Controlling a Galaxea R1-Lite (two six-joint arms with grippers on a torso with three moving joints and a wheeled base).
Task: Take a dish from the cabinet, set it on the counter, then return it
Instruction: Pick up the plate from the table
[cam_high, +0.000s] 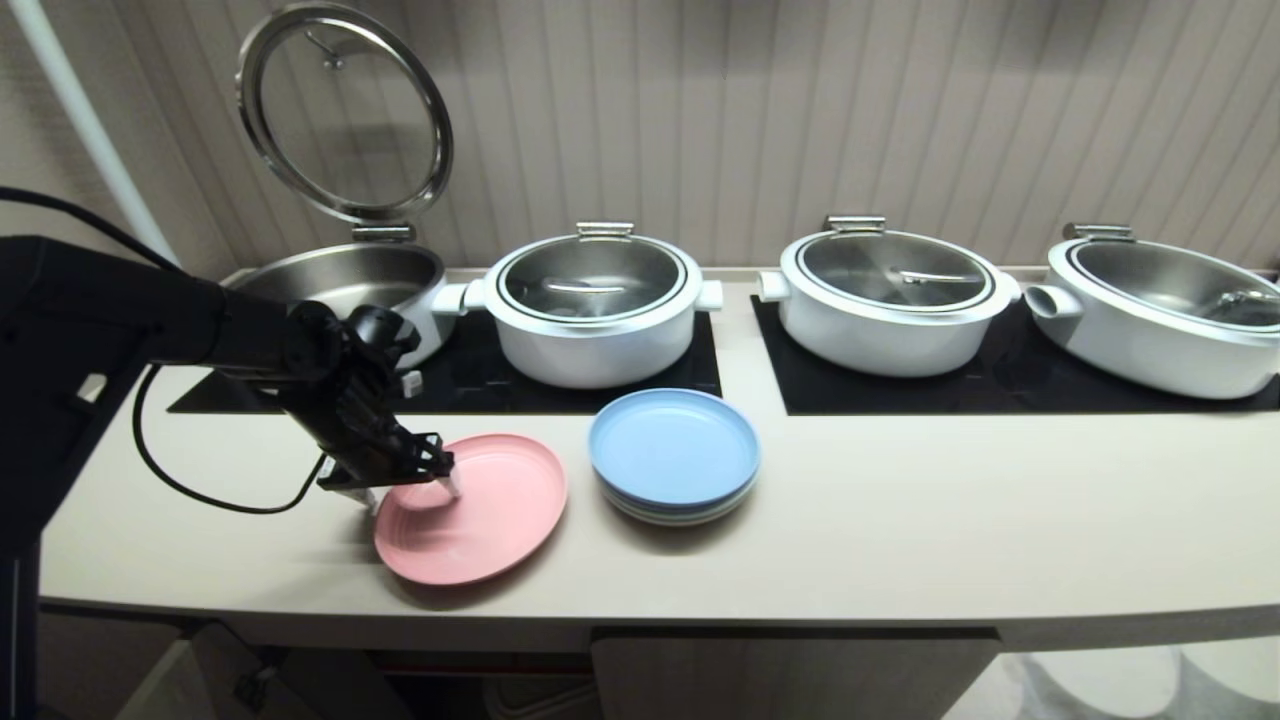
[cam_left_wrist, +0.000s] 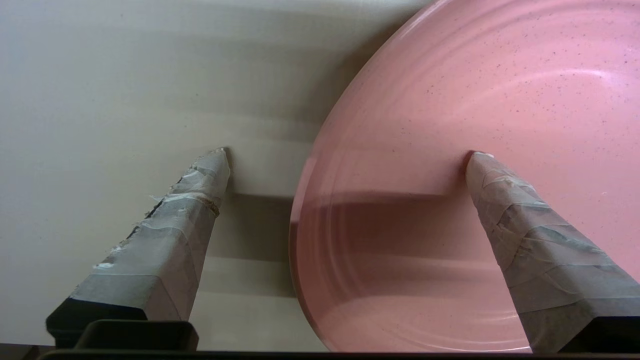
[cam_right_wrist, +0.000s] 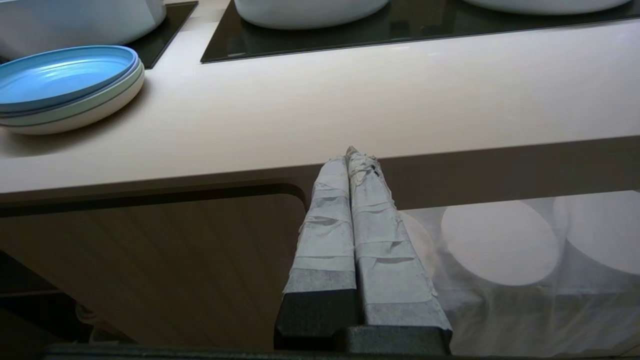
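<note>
The dish (cam_high: 470, 510) lies flat near the counter (cam_high: 900, 530) front edge. The left tool (cam_high: 405, 487) straddles its left rim, wide open and holding nothing: one finger (cam_left_wrist: 530, 235) inside, the other outside. It looks light, stiff and smooth, so a rim pinch suits. The right tool (cam_right_wrist: 352, 165) is closed below the counter. To the right of the dish stands the blue-topped stack (cam_high: 673, 455).

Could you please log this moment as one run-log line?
left hand: open, straddling pink dish rim | dish: on counter | right hand: shut, parked below counter edge
</note>
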